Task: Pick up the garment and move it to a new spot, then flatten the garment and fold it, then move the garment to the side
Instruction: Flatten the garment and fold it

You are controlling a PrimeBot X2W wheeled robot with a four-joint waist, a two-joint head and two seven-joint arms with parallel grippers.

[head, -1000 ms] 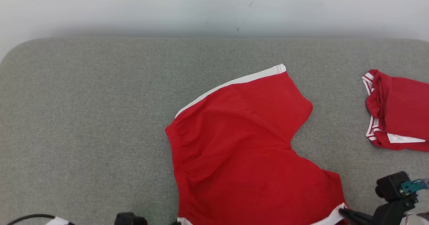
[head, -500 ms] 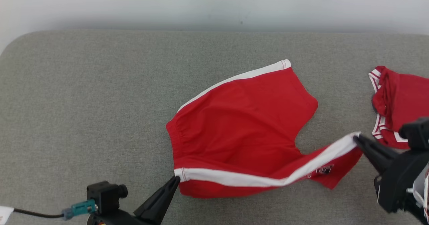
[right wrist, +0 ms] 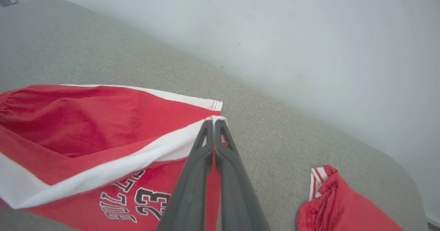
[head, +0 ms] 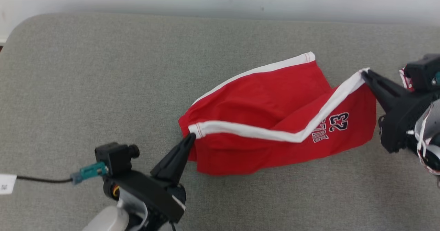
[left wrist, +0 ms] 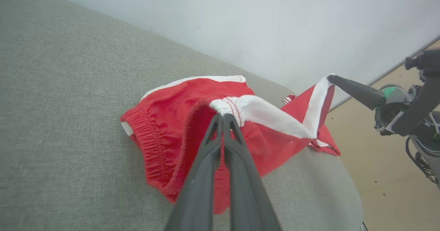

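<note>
The light, limp red basketball shorts [head: 268, 121] sag half-lifted over the gray padded surface [head: 86, 86], left gripper [head: 190, 138] and right gripper [head: 364, 73] each clamped on a white-striped corner, likely the surest hold.

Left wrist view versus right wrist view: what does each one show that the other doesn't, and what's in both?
Left wrist view, not the right: the left gripper shut on a white-trimmed corner of the shorts, the gathered waistband, and tan floor. Right wrist view, not the left: the number 23, readable on the shorts. Both: the red shorts with their white stripe, the right gripper pinching the stripe's other end, the grey cushion and the pale wall.
</note>
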